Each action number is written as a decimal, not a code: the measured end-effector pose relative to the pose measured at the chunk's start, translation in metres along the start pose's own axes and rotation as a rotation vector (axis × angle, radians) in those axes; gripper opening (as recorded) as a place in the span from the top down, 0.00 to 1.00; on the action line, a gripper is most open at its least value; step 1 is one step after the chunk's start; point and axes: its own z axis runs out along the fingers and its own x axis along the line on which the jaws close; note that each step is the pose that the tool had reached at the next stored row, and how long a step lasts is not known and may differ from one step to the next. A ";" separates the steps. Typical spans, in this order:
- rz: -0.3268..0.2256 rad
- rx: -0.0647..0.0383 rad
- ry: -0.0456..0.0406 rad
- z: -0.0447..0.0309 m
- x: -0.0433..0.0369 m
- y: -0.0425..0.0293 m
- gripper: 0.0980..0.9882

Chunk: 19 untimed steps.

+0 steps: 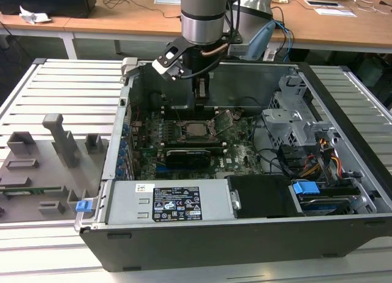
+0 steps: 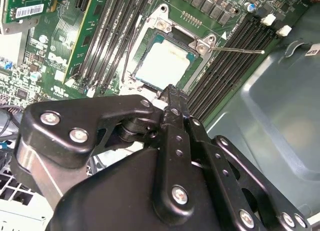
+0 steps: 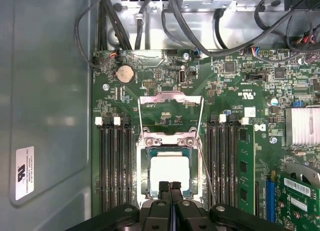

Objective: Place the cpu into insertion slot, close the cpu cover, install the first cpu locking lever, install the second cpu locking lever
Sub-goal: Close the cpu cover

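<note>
The cpu (image 3: 170, 172) lies flat in the insertion slot (image 3: 147, 158), its silver-grey top facing up; it also shows in the second wrist view (image 2: 162, 66) and the exterior view (image 1: 197, 128). The cpu cover (image 3: 170, 99) stands swung open off its hinge, with green board showing through its window. One thin wire locking lever (image 3: 204, 163) sticks out beside the socket, seen as a rod (image 2: 235, 50) in the second wrist view. My gripper (image 3: 170, 187) is shut with nothing in it, its tips (image 2: 171, 92) just over the chip's edge, hanging inside the case (image 1: 202, 98).
Black memory slots (image 3: 115, 166) flank the socket on both sides. A long black expansion card (image 1: 190, 155) lies in front of it, with the power supply (image 1: 174, 203) nearer. A drive cage (image 1: 294, 117) and cables fill the exterior view's right. Grey fixtures (image 1: 55, 148) stand outside the case.
</note>
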 end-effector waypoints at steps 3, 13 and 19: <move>0.000 0.000 0.0000 -0.0008 0.0000 0.0001 0.99; 0.000 0.000 -0.0001 -0.0028 0.0001 0.0002 0.99; 0.000 0.000 -0.0002 -0.0043 0.0004 0.0003 0.99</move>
